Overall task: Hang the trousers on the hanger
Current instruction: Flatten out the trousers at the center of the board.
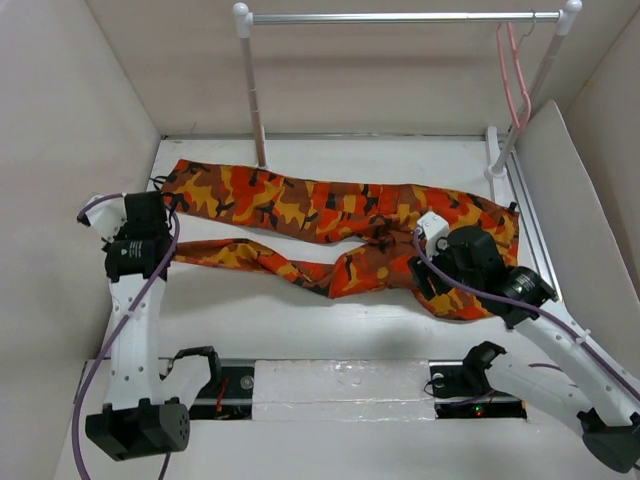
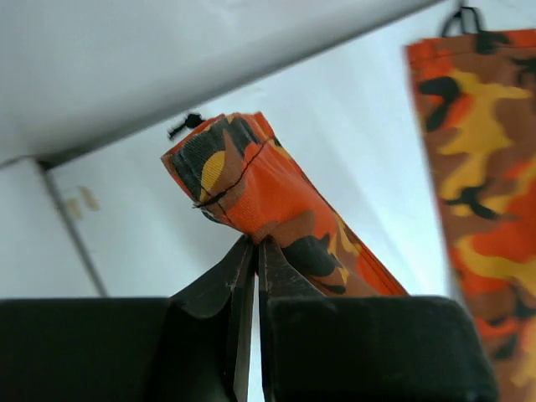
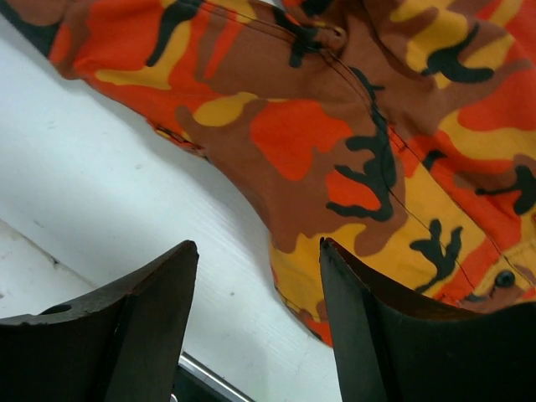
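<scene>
The camouflage trousers lie across the table with the near leg's cuff end lifted, legs pointing left, waist at the right. My left gripper is shut on the cuff end of the near leg, pinching the cloth between its fingertips. My right gripper is open, well above the table at the near edge of the waist part; one finger is over the cloth edge, the other over bare table. The pink hanger hangs from the silver rail at the back right.
A white-posted rail with a silver bar stands at the back. White walls enclose the table on the left, back and right. A black slot with a plastic-covered strip runs along the near edge between the arm bases.
</scene>
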